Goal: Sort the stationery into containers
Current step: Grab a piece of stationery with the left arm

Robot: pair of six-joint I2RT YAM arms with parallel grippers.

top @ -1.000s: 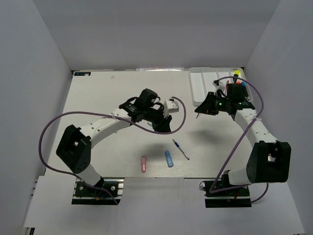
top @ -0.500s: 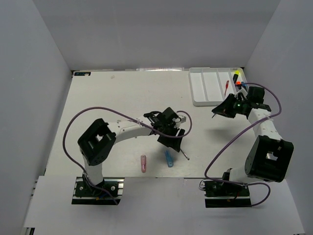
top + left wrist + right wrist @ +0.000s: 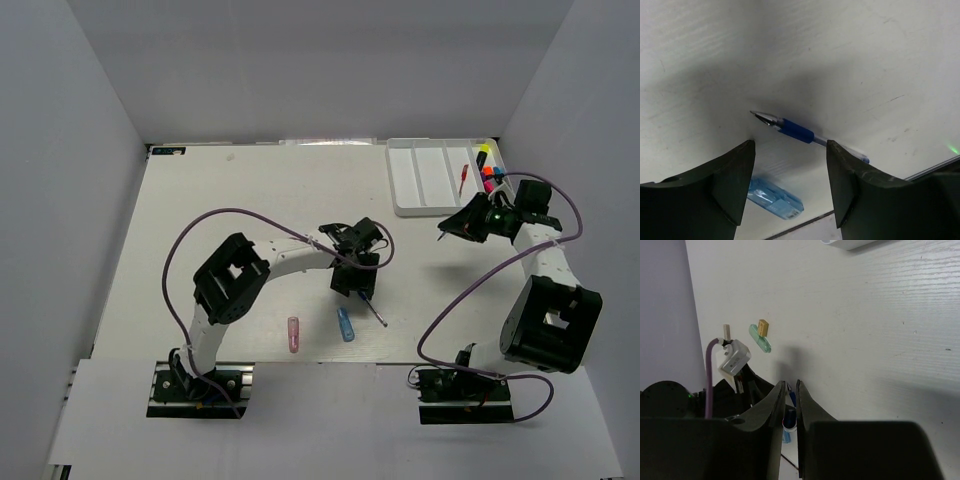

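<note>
A thin blue pen point(image 3: 796, 131) lies on the table, tip pointing left in the left wrist view. My left gripper point(image 3: 790, 150) hangs open just above it, a finger on each side and nothing held. From above, this gripper point(image 3: 352, 282) covers the tip end of the pen point(image 3: 372, 308). A blue capsule point(image 3: 346, 324) and a pink capsule point(image 3: 294, 334) lie near the front edge. The white tray point(image 3: 395, 180) stands at the back right, with a red pen point(image 3: 464, 178) and highlighters point(image 3: 487, 170) in it. My right gripper point(image 3: 443, 229) hovers below the tray, fingers almost together on a thin pen.
In the right wrist view, a green capsule point(image 3: 760, 338) lies with a tan bit point(image 3: 763, 327) on top of it and a pale stick point(image 3: 726, 331) nearby. The left arm's purple cable loops over the table's middle. The front table edge runs just below the capsules.
My left gripper has swung right and forward to the blue pen and opened wider. My right gripper has drawn back to the right, uncovering the tray's right side.
</note>
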